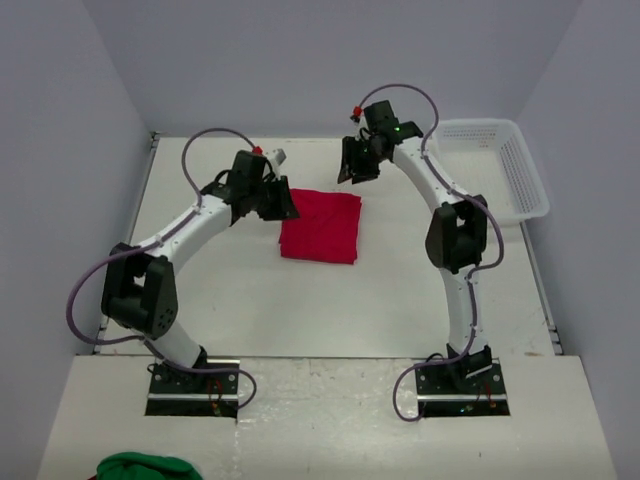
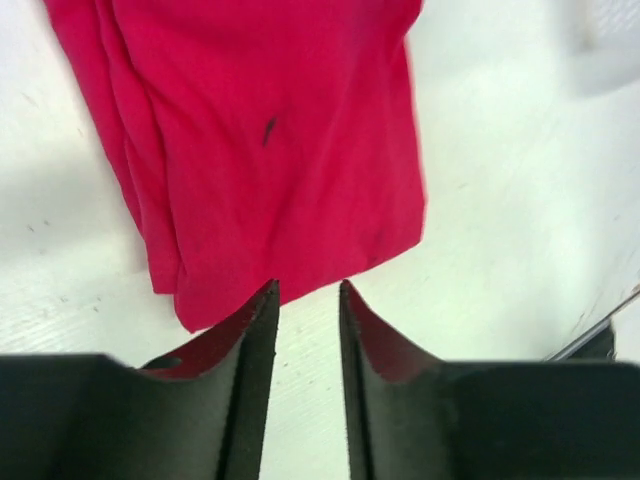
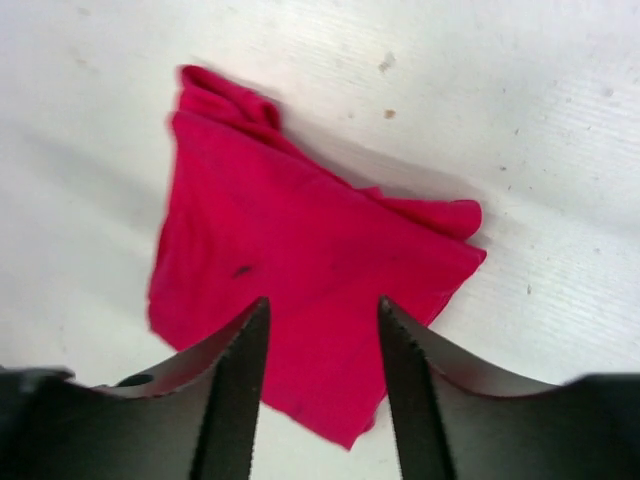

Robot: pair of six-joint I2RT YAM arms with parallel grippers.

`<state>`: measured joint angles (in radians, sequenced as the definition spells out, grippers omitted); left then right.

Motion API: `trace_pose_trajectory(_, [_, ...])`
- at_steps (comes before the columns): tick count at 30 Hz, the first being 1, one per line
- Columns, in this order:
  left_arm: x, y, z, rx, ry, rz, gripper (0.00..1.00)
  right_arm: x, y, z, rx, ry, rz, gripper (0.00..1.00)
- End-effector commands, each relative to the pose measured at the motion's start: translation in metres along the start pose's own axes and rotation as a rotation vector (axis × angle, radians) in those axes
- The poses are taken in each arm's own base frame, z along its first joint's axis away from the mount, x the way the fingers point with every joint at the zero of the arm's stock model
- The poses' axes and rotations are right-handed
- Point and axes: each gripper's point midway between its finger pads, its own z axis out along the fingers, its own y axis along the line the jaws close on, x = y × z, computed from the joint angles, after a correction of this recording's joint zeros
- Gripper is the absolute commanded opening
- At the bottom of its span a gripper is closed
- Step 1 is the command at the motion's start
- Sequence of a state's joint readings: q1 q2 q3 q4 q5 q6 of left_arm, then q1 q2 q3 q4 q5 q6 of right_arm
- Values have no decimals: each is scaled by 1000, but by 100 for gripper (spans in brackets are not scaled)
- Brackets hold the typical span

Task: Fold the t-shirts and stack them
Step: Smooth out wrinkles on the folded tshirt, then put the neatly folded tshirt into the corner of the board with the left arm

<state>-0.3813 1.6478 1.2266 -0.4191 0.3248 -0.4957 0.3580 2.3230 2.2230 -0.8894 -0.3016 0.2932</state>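
On the bench [image 1: 330, 310], beyond the arm bases, the red t-shirt [image 1: 320, 227] lies folded square. At its edge the left tool [image 1: 278, 203] stands narrowly parted, the right tool [image 1: 358, 168] wider by its far corner, both empty, apparently leaving the fold undisturbed.

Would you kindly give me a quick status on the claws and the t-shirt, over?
Left claw open, empty. Right claw open, empty. Red t-shirt folded, lying flat, nothing on it. White mesh basket far right, apart.

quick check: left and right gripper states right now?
Left gripper: slightly open, empty, tips by the red t-shirt edge.
Right gripper: open, empty.
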Motion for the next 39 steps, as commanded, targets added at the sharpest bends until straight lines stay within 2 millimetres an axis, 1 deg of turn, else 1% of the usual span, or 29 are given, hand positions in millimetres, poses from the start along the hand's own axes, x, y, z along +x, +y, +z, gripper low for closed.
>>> trace_pose_trajectory(1, [-47,-14,-42,-63,-134,120,34,-42,51,-93,-79,-210,-106,51])
trace_pose_trajectory(2, [-48,-10,-39,-84,-120,124,40,-40,54,-103,-79,-216,-107,57])
trace_pose_trajectory(3, [-52,-9,-43,-110,-100,133,50,-34,55,-122,-50,-234,-92,57])
trace_pose_trajectory(4, [-49,1,-32,-134,-48,122,51,-30,56,-132,-45,-245,-81,58])
trace_pose_trajectory(5, [-49,1,-29,-128,-21,131,51,-23,59,-141,-56,-250,-73,59])
trace_pose_trajectory(6, [-56,-6,-29,-97,-12,152,55,-8,66,-162,-84,-274,-70,59])
trace_pose_trajectory(7, [-56,4,-27,-116,11,135,63,1,73,-170,-100,-290,-80,59])
trace_pose_trajectory(8, [-56,14,-17,-128,29,121,67,10,76,-178,-110,-305,-84,60])
trace_pose_trajectory(9, [-59,21,-15,-128,33,107,69,29,74,-174,-109,-284,-73,60])
trace_pose_trajectory(10, [-62,40,-9,-133,42,72,69,37,86,-201,-126,-333,-91,60])
trace_pose_trajectory(11, [-63,47,-7,-114,50,50,69,46,88,-208,-131,-339,-94,60])
trace_pose_trajectory(12, [-62,51,-3,-81,64,40,69,63,89,-207,-131,-317,-97,60])
trace_pose_trajectory(13, [-61,71,2,-105,77,8,69,69,95,-229,-145,-359,-108,59])
trace_pose_trajectory(14, [-61,79,3,-115,82,2,69,81,93,-228,-147,-343,-107,60])
trace_pose_trajectory(15, [-62,87,6,-95,81,-4,68,88,97,-233,-158,-344,-112,60])
trace_pose_trajectory(16, [-59,92,12,-77,95,-17,67,93,99,-249,-170,-373,-119,60])
trace_pose_trajectory(17, [-55,93,15,-52,106,-28,67,101,97,-248,-170,-361,-120,60])
trace_pose_trajectory(18, [-55,91,18,-16,105,-32,66,106,96,-250,-178,-362,-120,60])
trace_pose_trajectory(20, [-52,94,24,-9,111,-35,66,118,92,-253,-175,-362,-124,60])
trace_pose_trajectory(24, [-43,87,32,69,149,-37,67,130,78,-252,-134,-363,-108,60])
trace_pose_trajectory(26, [-37,86,38,97,169,-54,69,134,79,-254,-143,-367,-106,60])
trace_pose_trajectory(29, [-28,85,45,140,196,-83,70,135,79,-255,-148,-378,-107,60])
trace_pose_trajectory(30, [-25,88,50,143,201,-92,70,134,78,-258,-139,-392,-106,60])
trace_pose_trajectory(34, [-17,98,58,111,227,-113,70,129,81,-270,-146,-426,-118,60])
trace_pose_trajectory(37, [-15,103,63,101,232,-113,70,129,81,-272,-145,-433,-121,60])
trace_pose_trajectory(39, [-10,107,68,92,254,-124,70,130,81,-272,-150,-436,-121,60])
